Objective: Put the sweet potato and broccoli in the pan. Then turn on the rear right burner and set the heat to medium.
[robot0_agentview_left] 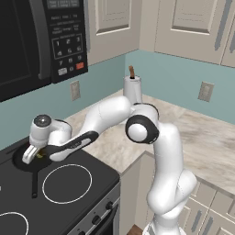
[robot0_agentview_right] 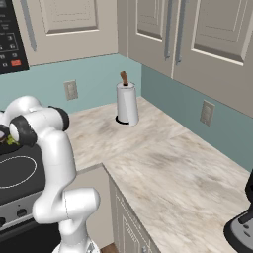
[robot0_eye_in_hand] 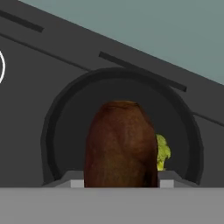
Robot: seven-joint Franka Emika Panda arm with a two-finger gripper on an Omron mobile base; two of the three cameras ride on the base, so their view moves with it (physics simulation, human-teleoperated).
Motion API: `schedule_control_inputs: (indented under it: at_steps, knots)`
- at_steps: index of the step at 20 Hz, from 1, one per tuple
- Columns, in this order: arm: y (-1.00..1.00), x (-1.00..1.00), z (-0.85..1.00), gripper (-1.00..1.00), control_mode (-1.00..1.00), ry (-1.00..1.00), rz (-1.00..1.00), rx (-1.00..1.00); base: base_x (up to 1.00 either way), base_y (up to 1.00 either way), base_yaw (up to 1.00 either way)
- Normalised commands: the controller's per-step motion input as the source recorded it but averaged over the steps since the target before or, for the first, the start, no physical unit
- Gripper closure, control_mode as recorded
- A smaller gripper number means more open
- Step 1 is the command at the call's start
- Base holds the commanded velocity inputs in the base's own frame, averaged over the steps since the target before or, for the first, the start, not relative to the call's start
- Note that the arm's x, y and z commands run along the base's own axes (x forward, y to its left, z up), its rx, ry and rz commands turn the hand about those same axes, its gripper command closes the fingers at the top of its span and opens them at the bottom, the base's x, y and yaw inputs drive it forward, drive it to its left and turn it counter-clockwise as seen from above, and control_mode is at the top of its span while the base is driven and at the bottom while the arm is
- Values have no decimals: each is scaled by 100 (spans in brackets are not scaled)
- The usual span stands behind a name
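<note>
**Mia:** Where is the hand [robot0_agentview_left: 31, 156]?

**Ben:** It hangs low over the pan [robot0_agentview_left: 20, 160]. The white arm [robot0_agentview_left: 151, 137] bends over the black stove top [robot0_agentview_left: 69, 202] to reach it.

**Mia:** Is the hand holding something?

**Ben:** Yes. In the hand view the sweet potato [robot0_eye_in_hand: 120, 144] sits big and brown between the two fingers. The hand is pinching it. It is on its side, right above the round pan [robot0_eye_in_hand: 61, 122].

**Mia:** Where is the broccoli?

**Ben:** The broccoli [robot0_eye_in_hand: 162, 151] is a small yellow-green lump. It peeks out from behind the sweet potato, on its right side in the hand view. It looks like it lies inside the pan. In the left base view a bit of yellow-green [robot0_agentview_left: 39, 155] shows just by the hand.

**Mia:** Is the sweet potato touching the pan?

**Ben:** I cannot tell. Its underside is hidden.

**Mia:** Where is the pan?

**Ben:** It sits at the back of the stove top, near the blue wall. Its long black handle [robot0_agentview_left: 34, 181] points toward the front, next to a white ring [robot0_agentview_left: 67, 183].

**Mia:** What else is there?

**Ben:** A paper towel roll [robot0_agentview_right: 127, 104] stands on the counter [robot0_agentview_right: 163, 163] in the corner. A black microwave [robot0_agentview_left: 36, 41] hangs above the stove.
</note>
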Motion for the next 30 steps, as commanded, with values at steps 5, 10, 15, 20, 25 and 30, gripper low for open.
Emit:
schedule_control_inputs:
  at_steps: [5, 10, 15, 20, 25, 30]
  knots:
    - [7, 6, 0, -100, -100, 6, 1, 1, 0, 0, 0]
    - [9, 0, 0, -100, -100, 0, 0, 0, 0, 0, 0]
    - [0, 0, 0, -100, -100, 0, 0, 0, 0, 0, 0]
    - [0, -3, 6, -100, -100, 0, 0, 0, 0, 0, 0]
    - [-25, -21, 28, -100, -100, 0, 0, 0, 0, 0, 0]
    - [-62, -38, 53, -100, -100, 0, -3, 0, 0, 0, 0]
